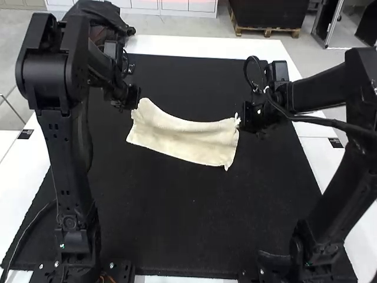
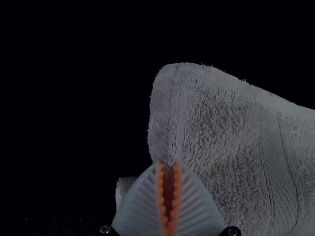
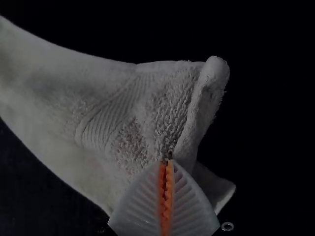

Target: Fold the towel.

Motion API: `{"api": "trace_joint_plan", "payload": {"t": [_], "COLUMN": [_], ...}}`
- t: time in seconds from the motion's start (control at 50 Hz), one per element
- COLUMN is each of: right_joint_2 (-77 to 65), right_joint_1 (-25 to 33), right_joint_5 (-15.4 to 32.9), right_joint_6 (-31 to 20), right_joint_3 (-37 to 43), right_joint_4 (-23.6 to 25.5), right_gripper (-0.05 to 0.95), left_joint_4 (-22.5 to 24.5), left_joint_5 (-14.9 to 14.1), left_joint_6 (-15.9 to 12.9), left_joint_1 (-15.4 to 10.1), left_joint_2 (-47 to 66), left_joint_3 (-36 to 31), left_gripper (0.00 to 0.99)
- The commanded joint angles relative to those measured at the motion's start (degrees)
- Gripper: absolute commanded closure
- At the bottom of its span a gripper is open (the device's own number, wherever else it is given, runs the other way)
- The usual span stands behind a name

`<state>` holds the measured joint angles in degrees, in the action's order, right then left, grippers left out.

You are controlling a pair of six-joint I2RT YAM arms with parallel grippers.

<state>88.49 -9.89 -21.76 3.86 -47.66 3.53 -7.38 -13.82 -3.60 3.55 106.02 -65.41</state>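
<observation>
From above, dark housings hide the tips of my left gripper point(image 1: 134, 99) and my right gripper point(image 1: 245, 117), with the pale towel point(image 1: 184, 139) stretched between them over the black mat point(image 1: 182, 218); I can't tell whether its lower edge touches down. Up close, my white, ribbed fingers point(image 2: 140, 204) on the left cover part of the near edge, a scrap of cloth peeking out beside them; they pinch the towel's end, tips together, a narrow slit behind. My right gripper point(image 3: 166, 161) is closed on the other end, orange pads point(image 3: 169, 196) pressed together. I see looped terry, flat ribbed bands and a rolled, thick hem.
</observation>
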Motion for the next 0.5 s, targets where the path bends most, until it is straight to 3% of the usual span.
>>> {"api": "trace_joint_plan", "payload": {"t": [0.0,0.48], "right_joint_2": [-3.1,-4.1], "right_joint_1": [0.5,0.5], "right_joint_5": [-1.2,-1.8], "right_joint_6": [0.2,-0.5], "right_joint_3": [1.0,9.3], "right_joint_4": [0.5,-1.7], "right_gripper": [0.92,0.93], "left_joint_4": [1.2,6.9], "left_joint_5": [-0.8,-0.2], "left_joint_6": [0.3,0.5], "left_joint_1": [1.5,2.4], "left_joint_2": [-2.8,-4.3], "left_joint_3": [1.9,9.9], "left_gripper": [0.969,0.969]}}
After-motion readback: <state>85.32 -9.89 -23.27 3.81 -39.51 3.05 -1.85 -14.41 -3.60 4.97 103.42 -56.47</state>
